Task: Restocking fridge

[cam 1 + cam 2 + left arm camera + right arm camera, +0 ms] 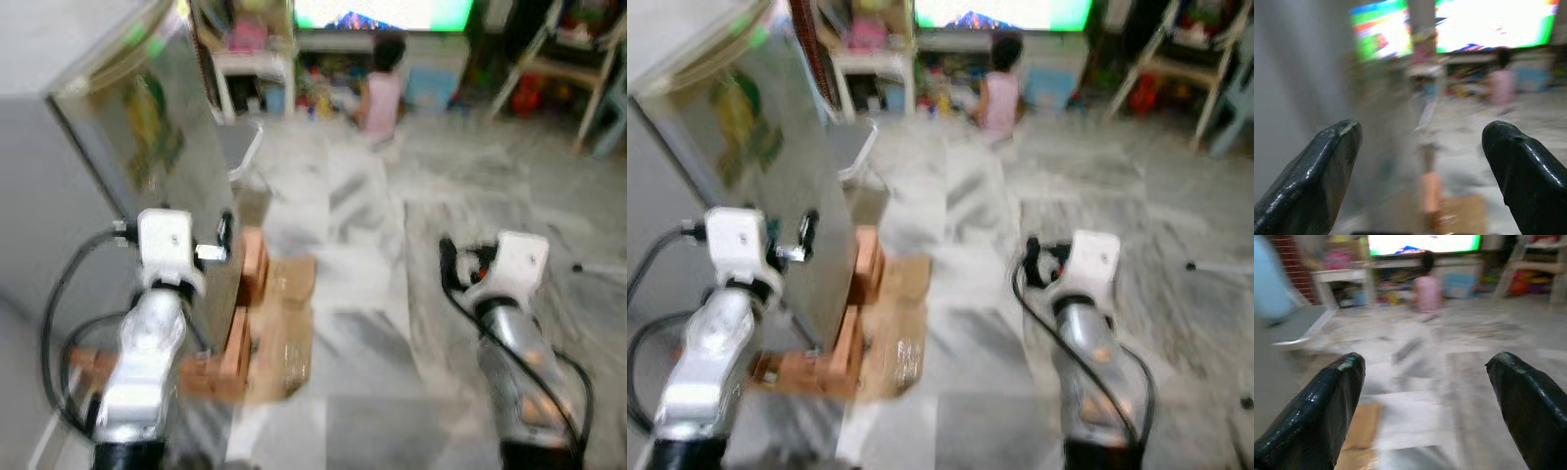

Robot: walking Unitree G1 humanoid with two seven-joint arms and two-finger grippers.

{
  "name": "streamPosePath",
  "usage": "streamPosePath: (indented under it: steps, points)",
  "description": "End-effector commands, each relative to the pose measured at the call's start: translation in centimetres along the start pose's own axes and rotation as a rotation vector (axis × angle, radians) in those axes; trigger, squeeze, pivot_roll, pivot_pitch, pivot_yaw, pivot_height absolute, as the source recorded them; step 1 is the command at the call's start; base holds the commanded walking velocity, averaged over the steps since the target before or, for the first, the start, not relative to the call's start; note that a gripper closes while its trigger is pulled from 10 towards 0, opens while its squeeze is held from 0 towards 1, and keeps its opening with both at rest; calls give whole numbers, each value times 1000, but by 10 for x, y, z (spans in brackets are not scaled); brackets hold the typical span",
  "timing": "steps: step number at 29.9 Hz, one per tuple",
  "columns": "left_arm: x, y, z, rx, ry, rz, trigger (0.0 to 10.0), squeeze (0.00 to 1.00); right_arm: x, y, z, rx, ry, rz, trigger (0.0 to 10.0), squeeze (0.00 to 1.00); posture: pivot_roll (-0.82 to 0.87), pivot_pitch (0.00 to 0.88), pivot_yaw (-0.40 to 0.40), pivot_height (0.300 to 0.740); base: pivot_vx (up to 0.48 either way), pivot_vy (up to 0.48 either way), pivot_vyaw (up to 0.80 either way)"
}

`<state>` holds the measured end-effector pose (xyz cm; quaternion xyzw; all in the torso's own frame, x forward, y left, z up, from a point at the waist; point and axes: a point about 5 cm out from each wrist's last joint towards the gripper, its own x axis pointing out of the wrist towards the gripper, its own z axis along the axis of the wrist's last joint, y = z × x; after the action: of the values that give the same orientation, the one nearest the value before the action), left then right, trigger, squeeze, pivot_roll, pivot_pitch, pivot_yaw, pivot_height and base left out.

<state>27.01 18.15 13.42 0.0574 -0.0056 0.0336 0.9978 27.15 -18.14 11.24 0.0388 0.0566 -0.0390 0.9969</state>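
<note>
1. The fridge (118,147) stands at the robot's left, tall and upright, its grey side turned to the camera. It rests on reddish bricks with cardboard (289,323) on the floor (392,294).
2. The left gripper (1420,171) is raised just beside the fridge wall. Its fingers (1312,176) are spread apart and hold nothing. The fridge lies to the left of these fingers, very near, so I judge the left arm is the nearer one for reaching it.
3. No door handle can be made out, because the views are blurred.
4. The right gripper (1422,406) points over bare floor, well apart from the fridge. Its fingers (1528,401) are also spread and empty.
5. Far ahead a person (380,83) sits on the floor before a bright screen (382,14).
6. No food item to stock is visible.
</note>
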Motion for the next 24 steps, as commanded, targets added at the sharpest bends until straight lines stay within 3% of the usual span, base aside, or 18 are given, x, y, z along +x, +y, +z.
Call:
streamPosePath:
  steps: [1,7,11,24]
  points:
    - [0,-4,-1,-7,10,-12,10000,0,-1,-6,6,-9,-18,-18,10000,0,27,0,12,740,0,431,0]
    - [-4,-9,-5,6,17,-30,10000,0,-4,-9,4,-14,-14,-31,10000,0,20,0,18,740,0,447,0]
    - [-3,-11,-5,8,18,-33,10000,0,-5,-8,3,-16,-10,-30,10000,0,18,0,16,740,298,290,0]
    - [-4,-19,-2,9,9,-79,10000,0,-5,-10,3,-26,-5,-31,10000,0,18,0,10,740,21,0,0]
